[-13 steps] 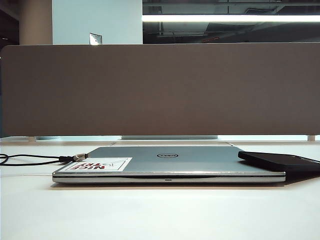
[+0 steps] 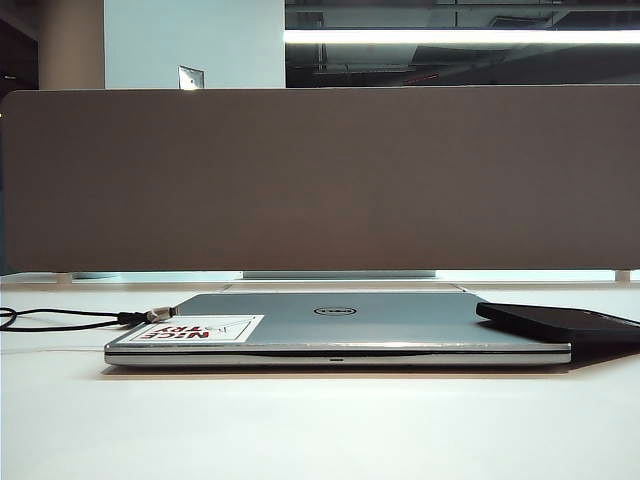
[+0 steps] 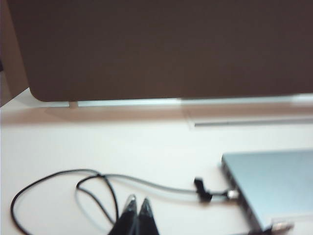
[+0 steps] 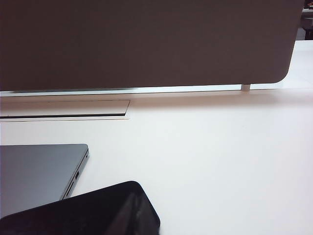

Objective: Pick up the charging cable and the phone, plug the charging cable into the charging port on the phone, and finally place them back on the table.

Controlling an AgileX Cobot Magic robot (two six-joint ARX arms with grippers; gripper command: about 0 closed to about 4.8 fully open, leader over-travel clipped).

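Nothing had changed since the earlier exterior frame. The left gripper (image 3: 137, 204) hung above the looped charging cable (image 2: 60, 320), jaws together. The right gripper (out of view) was likewise closed. The glossy phone (image 2: 560, 324) overlapped the closed silver laptop (image 2: 340, 325) at 3 o'clock, on the white table (image 2: 320, 420); the divider panel (image 2: 320, 180) stood behind.
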